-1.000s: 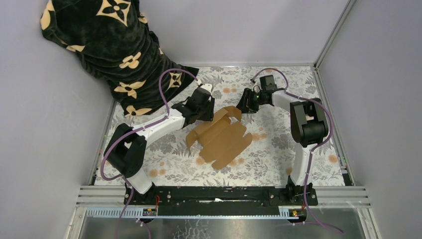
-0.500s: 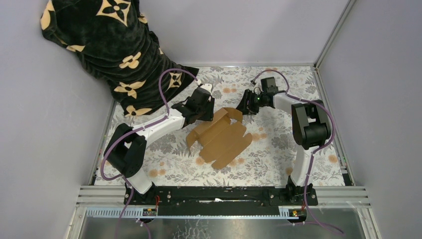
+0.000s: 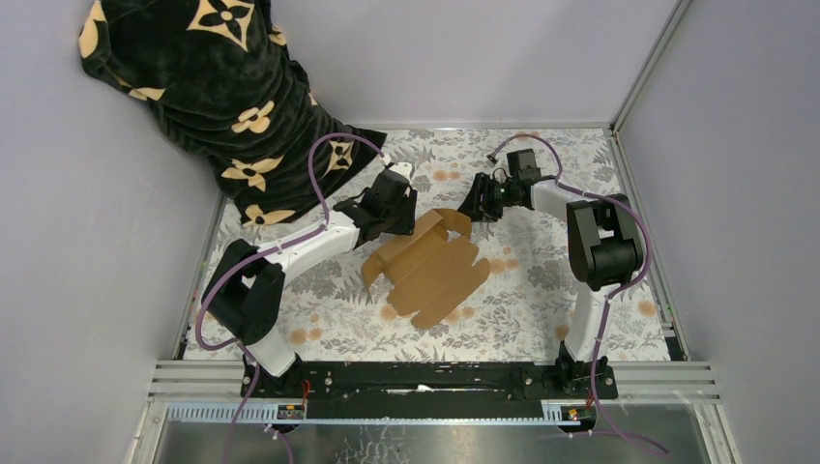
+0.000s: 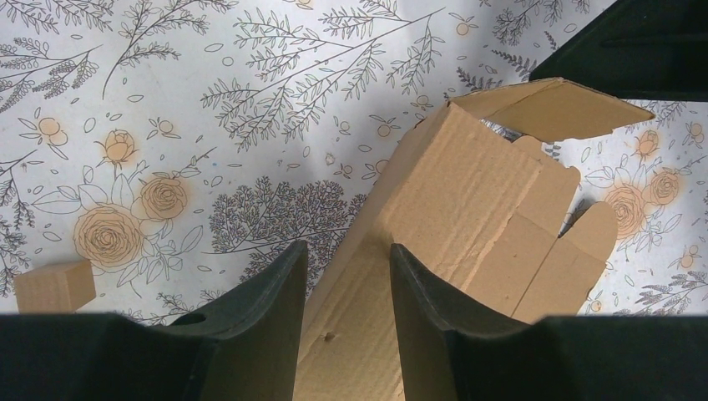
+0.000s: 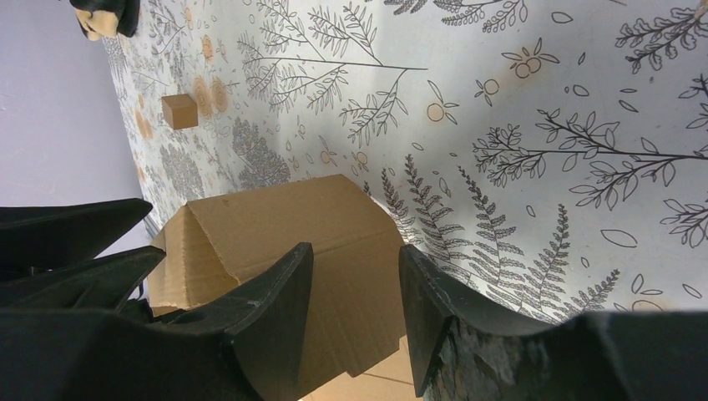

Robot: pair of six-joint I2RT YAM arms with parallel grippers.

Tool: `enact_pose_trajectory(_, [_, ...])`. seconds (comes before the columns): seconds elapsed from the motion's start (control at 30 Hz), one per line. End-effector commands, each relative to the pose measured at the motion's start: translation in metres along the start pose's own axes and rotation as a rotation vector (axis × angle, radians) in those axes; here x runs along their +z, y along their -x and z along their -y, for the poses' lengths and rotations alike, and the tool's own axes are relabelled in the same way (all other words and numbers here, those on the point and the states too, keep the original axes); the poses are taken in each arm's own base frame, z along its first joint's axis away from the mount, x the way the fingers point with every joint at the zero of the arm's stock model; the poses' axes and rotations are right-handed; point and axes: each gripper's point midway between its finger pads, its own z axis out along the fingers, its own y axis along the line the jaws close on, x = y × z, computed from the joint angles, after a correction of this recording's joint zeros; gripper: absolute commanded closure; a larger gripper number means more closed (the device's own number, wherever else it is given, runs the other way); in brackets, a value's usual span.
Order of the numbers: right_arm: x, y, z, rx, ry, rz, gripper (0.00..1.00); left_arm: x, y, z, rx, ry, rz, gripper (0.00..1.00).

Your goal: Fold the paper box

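Brown paper box [image 3: 432, 269] near left end effector [image 4: 348, 249], right end effector [image 5: 356, 249]; both half-parted, unclamped.

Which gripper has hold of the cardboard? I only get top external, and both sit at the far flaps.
Observer: Neither, as far as I can tell. In the left wrist view the left gripper is open, with a panel of the paper box showing in the gap.
Operator: Right one?
Observer: Right gripper is open too, with a rounded-corner flap between its fingers.
Operator: Anything else down there?
Observer: A small brown block lies on the table, apart from the box.
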Motion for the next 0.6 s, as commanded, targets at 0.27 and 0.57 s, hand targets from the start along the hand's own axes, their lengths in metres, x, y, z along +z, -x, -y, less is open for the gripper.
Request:
enact_pose_trajectory(0.27, [-0.0168,0.0275,-0.0499,-0.087,0.078,0.06,0.5,0.0046,0.0011,-0.0146,0.011,0.065,0.008,0.53])
enact_pose_trajectory(0.57, [-0.0156,0.0228,-0.0501,-0.093,0.073,0.05,0.5,0.0048,0.0033,-0.0155,0.015,0.07,0.012,0.52])
